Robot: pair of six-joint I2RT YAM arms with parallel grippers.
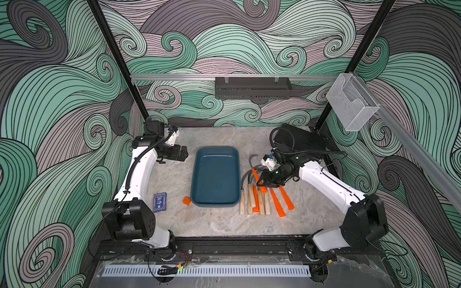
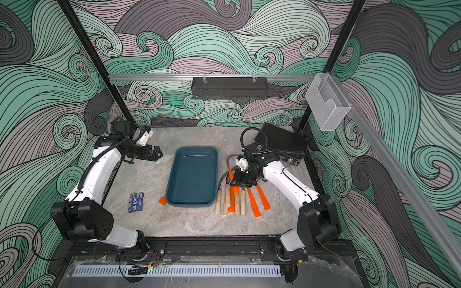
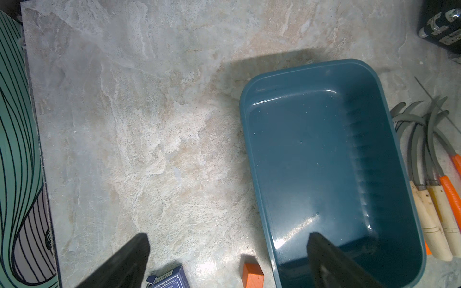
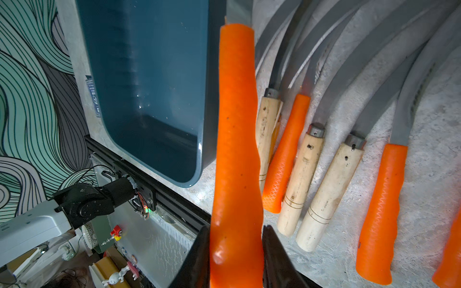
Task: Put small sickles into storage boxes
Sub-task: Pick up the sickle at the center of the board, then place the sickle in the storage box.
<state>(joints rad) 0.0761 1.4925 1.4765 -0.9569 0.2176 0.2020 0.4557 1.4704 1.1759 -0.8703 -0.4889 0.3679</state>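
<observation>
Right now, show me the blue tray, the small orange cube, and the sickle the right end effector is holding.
blue tray (image 1: 215,174), in a top view, on its bare floor.
orange cube (image 1: 186,201), in a top view, on its top face.
held sickle (image 4: 237,124), right wrist view, on the middle of its orange handle.

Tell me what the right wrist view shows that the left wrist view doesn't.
Right wrist only: the right gripper, jaws shut on an orange-handled sickle.
Left wrist only: the left gripper, jaws open and empty, plus the orange cube and a corner of the black case.
Both: the empty tray and the other sickles lying on the table beside it.
</observation>
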